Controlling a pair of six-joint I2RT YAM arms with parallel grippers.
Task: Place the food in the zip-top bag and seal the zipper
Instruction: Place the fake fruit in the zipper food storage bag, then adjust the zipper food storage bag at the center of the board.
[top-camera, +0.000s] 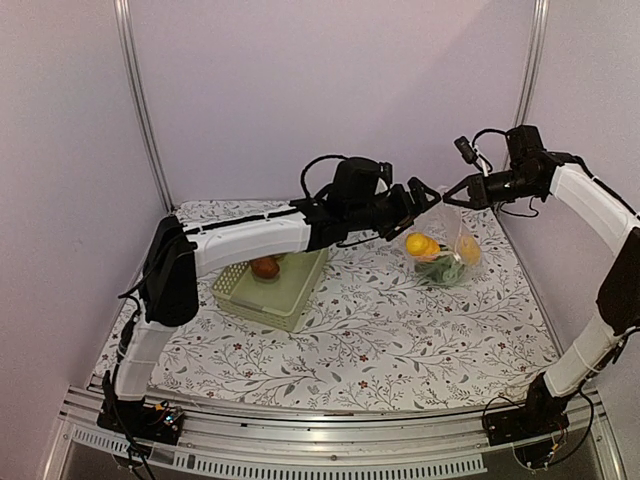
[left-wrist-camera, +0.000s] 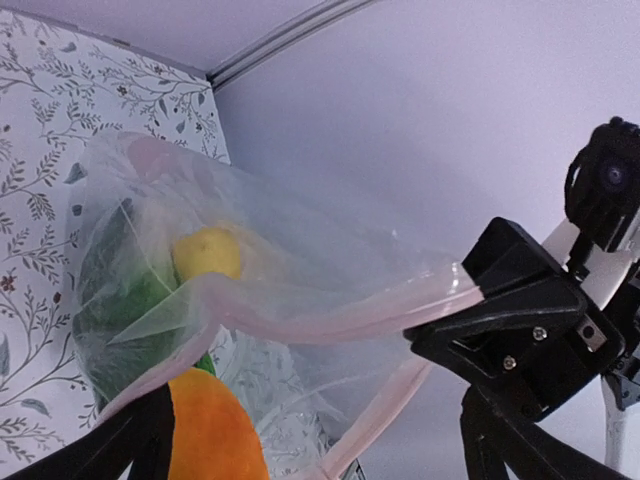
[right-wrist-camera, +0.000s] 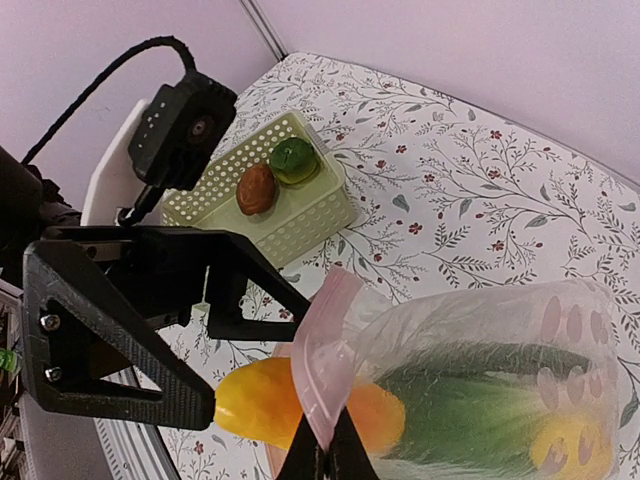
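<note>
The clear zip-top bag hangs from my right gripper, which is shut on its pale pink zipper strip. Inside lie a long green piece and a yellow piece. An orange-yellow piece sits in the bag's mouth, just off one fingertip of my left gripper. That left gripper is open, its fingers spread either side of the mouth and holding nothing. In the left wrist view the orange piece shows low between my fingers, with the right gripper pinching the strip.
The pale green lattice basket stands left of centre under my left arm, with a brown piece and a green piece in it. The flowered tablecloth covers the table. Walls close in at the back and sides.
</note>
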